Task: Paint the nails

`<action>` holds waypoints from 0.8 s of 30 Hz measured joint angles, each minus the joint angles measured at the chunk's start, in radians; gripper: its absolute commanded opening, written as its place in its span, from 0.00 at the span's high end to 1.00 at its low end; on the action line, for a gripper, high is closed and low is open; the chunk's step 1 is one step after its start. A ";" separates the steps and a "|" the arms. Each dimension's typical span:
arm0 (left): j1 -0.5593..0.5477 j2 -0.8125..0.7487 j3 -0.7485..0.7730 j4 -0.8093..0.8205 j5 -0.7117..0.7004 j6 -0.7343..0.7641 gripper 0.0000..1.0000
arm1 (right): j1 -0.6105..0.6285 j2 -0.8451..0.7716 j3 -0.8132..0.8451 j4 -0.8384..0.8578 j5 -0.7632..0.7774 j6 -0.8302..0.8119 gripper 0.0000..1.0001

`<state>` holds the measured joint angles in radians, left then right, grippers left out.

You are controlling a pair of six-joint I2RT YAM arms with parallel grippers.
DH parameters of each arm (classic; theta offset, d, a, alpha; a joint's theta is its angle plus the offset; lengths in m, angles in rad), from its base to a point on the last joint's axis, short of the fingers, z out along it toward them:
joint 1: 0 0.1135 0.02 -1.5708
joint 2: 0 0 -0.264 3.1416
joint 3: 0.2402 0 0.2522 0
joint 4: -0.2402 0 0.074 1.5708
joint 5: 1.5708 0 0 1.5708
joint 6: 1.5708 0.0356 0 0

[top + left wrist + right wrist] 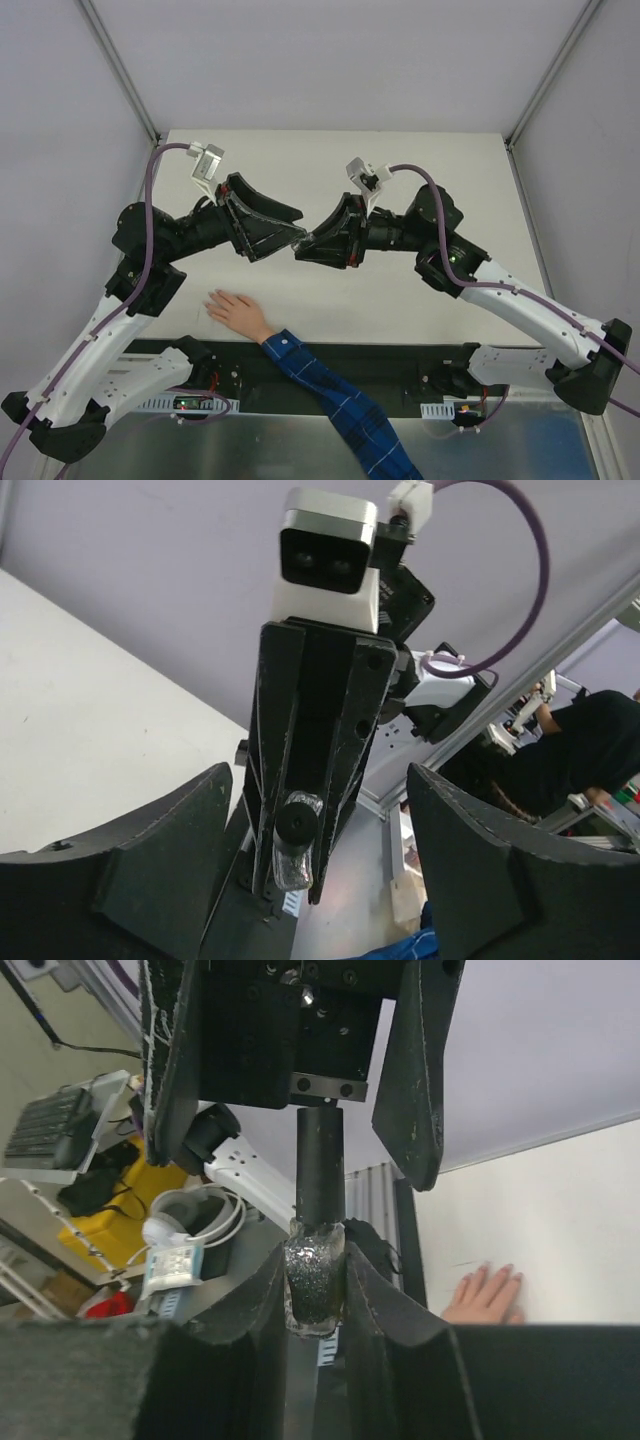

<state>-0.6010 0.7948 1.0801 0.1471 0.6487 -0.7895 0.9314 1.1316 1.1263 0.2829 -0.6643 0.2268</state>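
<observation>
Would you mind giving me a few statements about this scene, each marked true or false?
1. The right gripper is shut on the small bottle. True.
2. The left gripper is clamped on the bottle's cap. False: its fingers stand apart, one on either side of the cap.
3. The hand lies flat on the table with its fingers spread. True.
4. The bottle stands on the table beside the hand. False: it is held in the air between the two grippers.
5. The arm wears a red sleeve. False: it is blue plaid.
</observation>
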 measured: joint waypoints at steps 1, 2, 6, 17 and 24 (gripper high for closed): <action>0.000 0.004 -0.003 0.020 0.008 -0.010 0.42 | 0.000 0.008 0.000 0.021 -0.018 0.025 1.00; 0.000 0.006 -0.006 0.040 0.021 -0.018 0.44 | -0.001 0.014 0.000 0.037 -0.031 0.046 1.00; 0.000 0.008 -0.008 0.085 0.053 -0.039 0.53 | -0.007 0.026 0.000 0.089 -0.051 0.100 1.00; 0.007 0.038 0.052 -0.026 -0.015 0.015 1.00 | 0.000 0.033 0.006 0.117 0.033 0.098 1.00; 0.018 0.058 0.198 -0.270 -0.269 0.019 1.00 | 0.517 0.190 0.320 -0.196 1.280 -0.626 1.00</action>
<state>-0.5831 0.8528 1.2781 -0.1230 0.3798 -0.7708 1.4483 1.3220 1.4467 0.0872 0.6155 -0.3996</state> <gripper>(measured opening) 0.126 0.250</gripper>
